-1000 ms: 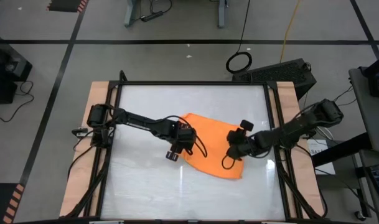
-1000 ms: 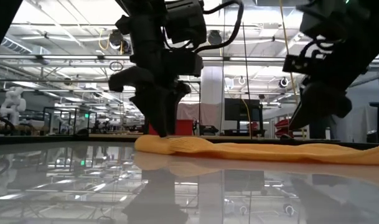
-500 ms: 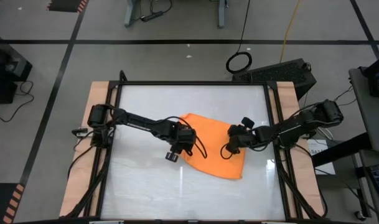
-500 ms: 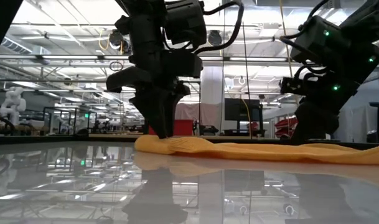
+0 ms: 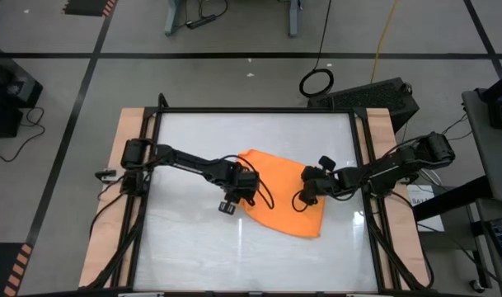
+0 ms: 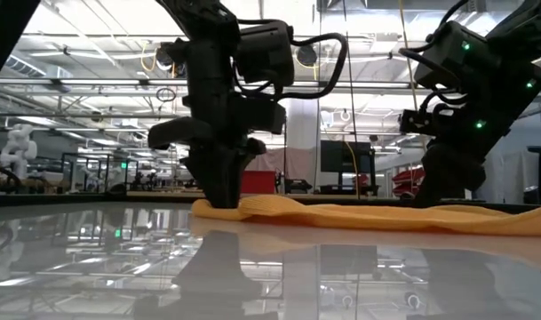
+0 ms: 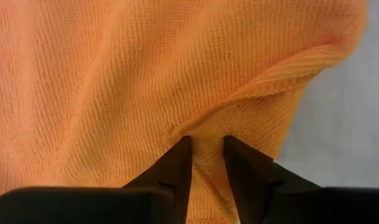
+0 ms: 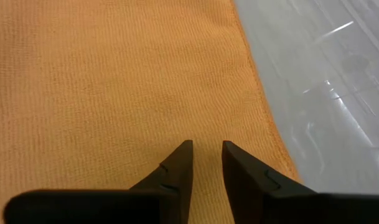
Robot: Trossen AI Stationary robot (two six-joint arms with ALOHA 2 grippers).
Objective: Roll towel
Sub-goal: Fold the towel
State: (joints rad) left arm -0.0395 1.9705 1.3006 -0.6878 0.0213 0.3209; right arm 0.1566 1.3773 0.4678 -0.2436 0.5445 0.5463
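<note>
We see the towel [image 5: 285, 194] lying mostly flat on the worktop [image 5: 193, 247], slightly toward 3 o'clock of centre. Our left gripper [image 7: 206, 144] has narrowed its jaws since a second ago and is now closing on a raised fold at the towel's 9 o'clock edge. Our right gripper [image 8: 206, 148] has come down near the 3 o'clock edge; its jaws are narrowed over flat cloth, and we cannot tell whether they grip it. We judge rolling is about to begin.
</note>
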